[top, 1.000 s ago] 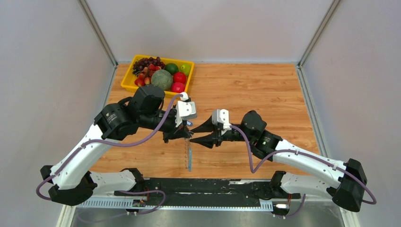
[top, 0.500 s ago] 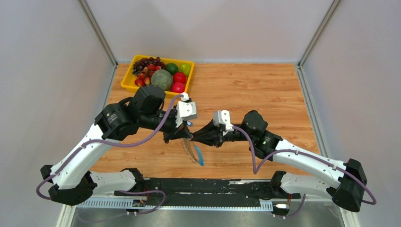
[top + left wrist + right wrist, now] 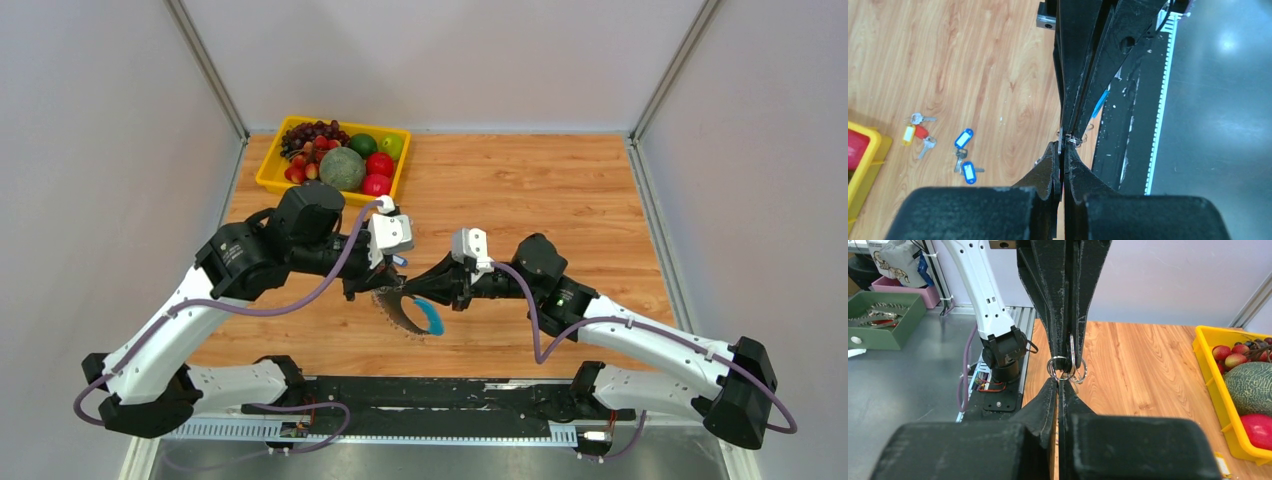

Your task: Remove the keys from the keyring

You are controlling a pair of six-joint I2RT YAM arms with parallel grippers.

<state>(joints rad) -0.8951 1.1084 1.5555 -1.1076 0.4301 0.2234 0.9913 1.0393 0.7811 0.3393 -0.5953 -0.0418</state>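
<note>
The keyring [image 3: 403, 311] hangs between my two grippers above the table's front middle, a small curved hoop fringed with silvery pieces and with a bright blue arc [image 3: 431, 318]. My left gripper [image 3: 385, 291] is shut on its upper end. My right gripper [image 3: 413, 291] meets it tip to tip and is shut on the same spot. In the left wrist view my left gripper [image 3: 1063, 146] pinches thin metal with a small ring [image 3: 1073, 140] beside it. In the right wrist view my right gripper [image 3: 1058, 382] touches small silvery rings [image 3: 1060, 368]. Loose keys with blue tags [image 3: 964, 139] and yellow and red tags [image 3: 915, 131] lie on the wood.
A yellow fruit tray [image 3: 268, 172] with melon, apples and grapes stands at the back left, also in the right wrist view [image 3: 1204, 360]. The black mounting rail [image 3: 420, 395] runs along the near edge. Grey walls enclose three sides.
My right gripper was open a second ago; it has shut at the left gripper's tips. The hoop has swung from hanging straight down to tilted, blue arc to the right.
</note>
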